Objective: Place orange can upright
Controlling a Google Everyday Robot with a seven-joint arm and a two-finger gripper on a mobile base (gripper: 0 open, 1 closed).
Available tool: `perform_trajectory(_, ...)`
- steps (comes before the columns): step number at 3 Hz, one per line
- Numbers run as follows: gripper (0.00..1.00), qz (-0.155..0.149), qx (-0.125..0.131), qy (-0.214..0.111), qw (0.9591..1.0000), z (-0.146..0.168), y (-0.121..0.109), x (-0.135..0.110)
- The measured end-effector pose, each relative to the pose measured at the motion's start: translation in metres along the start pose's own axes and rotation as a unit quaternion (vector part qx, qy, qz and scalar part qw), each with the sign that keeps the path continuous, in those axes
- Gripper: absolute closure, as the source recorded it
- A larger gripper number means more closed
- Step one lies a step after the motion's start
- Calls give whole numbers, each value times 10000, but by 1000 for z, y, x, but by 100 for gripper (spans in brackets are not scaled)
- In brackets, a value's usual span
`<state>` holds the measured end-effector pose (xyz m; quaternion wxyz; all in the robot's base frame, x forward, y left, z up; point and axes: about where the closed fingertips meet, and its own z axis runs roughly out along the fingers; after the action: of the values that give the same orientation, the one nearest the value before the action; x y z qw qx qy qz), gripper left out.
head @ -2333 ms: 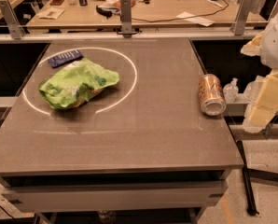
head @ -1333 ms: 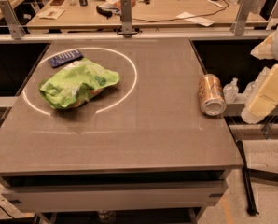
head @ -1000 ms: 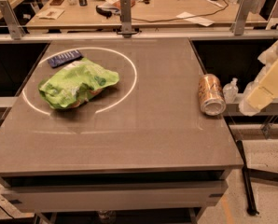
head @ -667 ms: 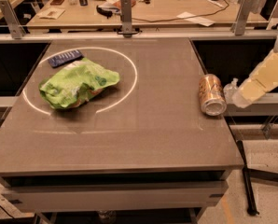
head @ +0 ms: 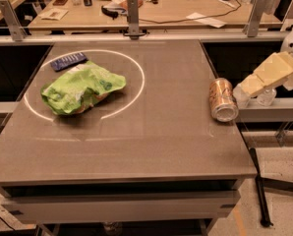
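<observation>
Lying on its side near the right edge of the grey table (head: 151,141), lid end toward the camera, the slim orange-copper aluminium can (head: 222,99) is noted unmoved since the earlier frames. The gripper (head: 254,96) is held just right of it, past the table edge, jaws apart and empty. Its cream arm link has been tilted higher. No lettering on the can can be read.

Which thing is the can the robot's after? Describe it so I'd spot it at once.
Look at the big grey table, then along its right edge, where the gripper hangs just off the side. The orange can lies there on its side, silver end facing the camera. It is slim, shiny and copper-coloured, unlike the crumpled lime-green bag far to its left.
</observation>
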<state>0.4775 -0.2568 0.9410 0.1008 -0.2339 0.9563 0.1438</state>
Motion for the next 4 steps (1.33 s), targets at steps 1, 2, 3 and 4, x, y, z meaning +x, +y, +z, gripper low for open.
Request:
perform_trajectory(1,0,771,52,-95,9970,4,-10,-7)
perform_trajectory(2,0,762,55,-105,9970,4,-10,-8)
perform_trajectory(3,0,1094,225,-294,9933,13,-9,-21)
perform_trajectory(4,0,1543,535,-205,9864,32,-13,-38)
